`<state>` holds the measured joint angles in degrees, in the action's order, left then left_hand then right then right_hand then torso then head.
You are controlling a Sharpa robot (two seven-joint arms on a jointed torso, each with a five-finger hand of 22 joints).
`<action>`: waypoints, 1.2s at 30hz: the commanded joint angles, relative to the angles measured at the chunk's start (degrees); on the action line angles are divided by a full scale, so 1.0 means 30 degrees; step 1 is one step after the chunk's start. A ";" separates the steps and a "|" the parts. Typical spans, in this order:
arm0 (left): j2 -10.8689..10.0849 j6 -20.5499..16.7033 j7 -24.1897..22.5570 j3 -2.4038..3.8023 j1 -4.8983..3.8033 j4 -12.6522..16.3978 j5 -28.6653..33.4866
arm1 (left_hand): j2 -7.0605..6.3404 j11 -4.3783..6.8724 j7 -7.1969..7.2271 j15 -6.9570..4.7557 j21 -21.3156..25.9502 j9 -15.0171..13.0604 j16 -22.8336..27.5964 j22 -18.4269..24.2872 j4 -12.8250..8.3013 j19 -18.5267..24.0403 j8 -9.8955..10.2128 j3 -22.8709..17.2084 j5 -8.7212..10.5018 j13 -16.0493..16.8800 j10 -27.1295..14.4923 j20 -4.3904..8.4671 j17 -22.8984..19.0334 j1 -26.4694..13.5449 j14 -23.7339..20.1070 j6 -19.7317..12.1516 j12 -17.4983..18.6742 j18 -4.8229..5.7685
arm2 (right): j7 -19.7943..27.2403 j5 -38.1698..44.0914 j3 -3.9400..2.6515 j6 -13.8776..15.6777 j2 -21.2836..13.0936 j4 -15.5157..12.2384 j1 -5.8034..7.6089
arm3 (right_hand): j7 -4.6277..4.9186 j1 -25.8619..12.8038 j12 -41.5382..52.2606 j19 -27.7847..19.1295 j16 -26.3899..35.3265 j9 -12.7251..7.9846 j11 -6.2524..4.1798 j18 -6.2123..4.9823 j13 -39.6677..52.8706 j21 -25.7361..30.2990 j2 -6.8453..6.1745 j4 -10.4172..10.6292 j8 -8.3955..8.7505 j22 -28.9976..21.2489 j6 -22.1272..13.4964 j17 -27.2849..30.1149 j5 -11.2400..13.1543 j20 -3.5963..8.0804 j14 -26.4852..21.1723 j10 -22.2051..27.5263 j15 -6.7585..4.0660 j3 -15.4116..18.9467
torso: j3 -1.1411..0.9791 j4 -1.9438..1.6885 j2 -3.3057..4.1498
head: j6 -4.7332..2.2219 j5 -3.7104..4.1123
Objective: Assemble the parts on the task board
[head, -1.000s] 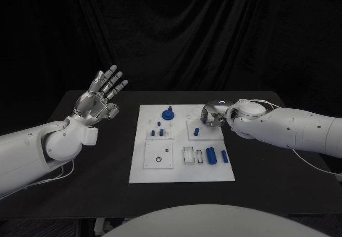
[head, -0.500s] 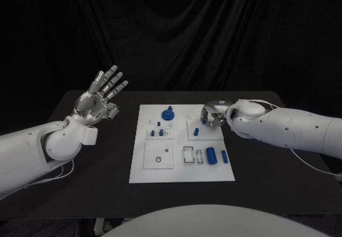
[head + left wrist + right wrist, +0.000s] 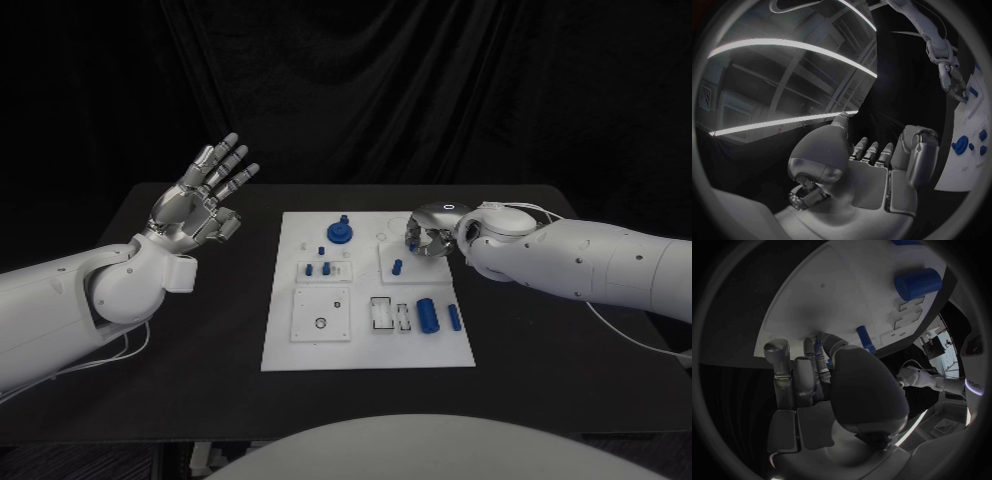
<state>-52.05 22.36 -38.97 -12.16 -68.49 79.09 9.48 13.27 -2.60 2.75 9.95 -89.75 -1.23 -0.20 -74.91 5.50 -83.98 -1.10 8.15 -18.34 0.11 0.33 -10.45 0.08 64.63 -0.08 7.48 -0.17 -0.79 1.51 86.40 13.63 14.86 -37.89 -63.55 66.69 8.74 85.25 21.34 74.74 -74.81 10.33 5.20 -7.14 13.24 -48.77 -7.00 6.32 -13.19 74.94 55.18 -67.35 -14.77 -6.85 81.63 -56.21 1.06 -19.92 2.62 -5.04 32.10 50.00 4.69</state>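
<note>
black table (image 3: pixel 188 350) under white task board (image 3: pixel 361 345) at its centre | left hand (image 3: pixel 199 200) raised left of board, fingers spread, empty | right hand (image 3: pixel 428 232) curled over board's far right; grip unclear | blue parts (image 3: pixel 428 314) on board

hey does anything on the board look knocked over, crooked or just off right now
Nothing stands out. The task board lies square on the table, its blue parts sitting neatly on it. The left hand is raised off to the side, holding nothing; the right hand hovers over the board's far right corner.
</note>
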 commanded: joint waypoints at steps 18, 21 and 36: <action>0.0053 0.0452 -0.0769 0.0020 0.0045 -0.0141 0.0104 | 0.0182 -0.0060 -0.0245 0.0190 -0.0083 -0.0032 0.0068 -0.5029 -0.0501 -0.2007 -0.0079 0.0036 -0.0254 0.0022 0.0015 -0.0301 -0.0027 0.0163 0.0027 0.0113 -0.0012 0.0262 | 0.0471 -0.0073 -0.0066 0.1384 -0.0183 -0.0117 -0.0125 | -0.0700 0.0133 -0.0252 0.0478 -0.0188 0.1490 -0.0668 0.0003 -0.0230 -0.0680 0.0531 -0.0403 -0.1259 0.1879 0.1720 -0.0304 -0.0571 0.0531 0.0257 -0.2050 -0.0665 0.0503 | 0.0019 0.0002 0.0014 | 0.0000 -0.0060; 0.0043 0.0454 -0.0718 0.0020 0.0045 -0.0152 0.0104 | 0.0182 -0.0060 -0.0245 0.0190 -0.0083 -0.0032 0.0068 -0.5029 -0.0501 -0.2007 -0.0079 0.0036 -0.0254 0.0022 0.0015 -0.0301 -0.0027 0.0163 0.0027 0.0113 -0.0012 0.0262 | 0.0533 -0.0109 -0.0141 0.1742 -0.0330 -0.0259 -0.0115 | -0.0796 0.0107 -0.0455 0.0621 -0.0230 0.1915 -0.0767 0.0051 -0.0314 -0.0878 0.0593 -0.0445 -0.1482 0.1929 0.1886 -0.0373 -0.0613 0.0633 0.0353 -0.2429 -0.0781 0.0651 | 0.0015 0.0010 0.0011 | 0.0000 -0.0112; -0.0068 0.0302 -0.0554 0.0019 0.0046 -0.0178 0.0106 | 0.0286 -0.0143 -0.0413 0.0251 -0.0083 -0.0039 0.0068 -0.5029 -0.0671 -0.2007 -0.0089 0.0123 -0.0268 0.0035 0.0046 -0.0387 -0.0027 0.0079 0.0027 0.0167 -0.0030 0.0262 | 0.0168 -0.0206 -0.0349 0.2648 -0.1723 -0.2831 0.1387 | -0.0860 0.0105 -0.0637 0.0774 -0.0279 0.2290 -0.0872 0.0093 -0.0379 -0.1119 0.0568 -0.0492 -0.1650 0.1990 0.2023 -0.0454 -0.0626 0.0722 0.0452 -0.2787 -0.0852 0.0783 | 0.0033 0.0013 0.0014 | 0.0000 -0.0321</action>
<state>-52.27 22.81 -38.98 -12.16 -68.48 78.51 9.49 13.49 -2.59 1.93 10.36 -89.75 -1.27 -0.20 -74.91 3.77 -83.99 -1.10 8.42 -18.87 0.13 0.33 -11.27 0.06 64.86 -0.08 7.90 -0.17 -0.80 2.80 85.82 12.61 20.76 -42.85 -71.31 70.58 6.15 85.57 19.78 76.69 -75.49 12.87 2.64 -7.15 12.15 -51.96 -5.74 4.81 -17.99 74.92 60.99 -68.68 -16.38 -4.90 82.97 -64.28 -1.28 -17.93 2.69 -4.99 32.13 49.99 3.81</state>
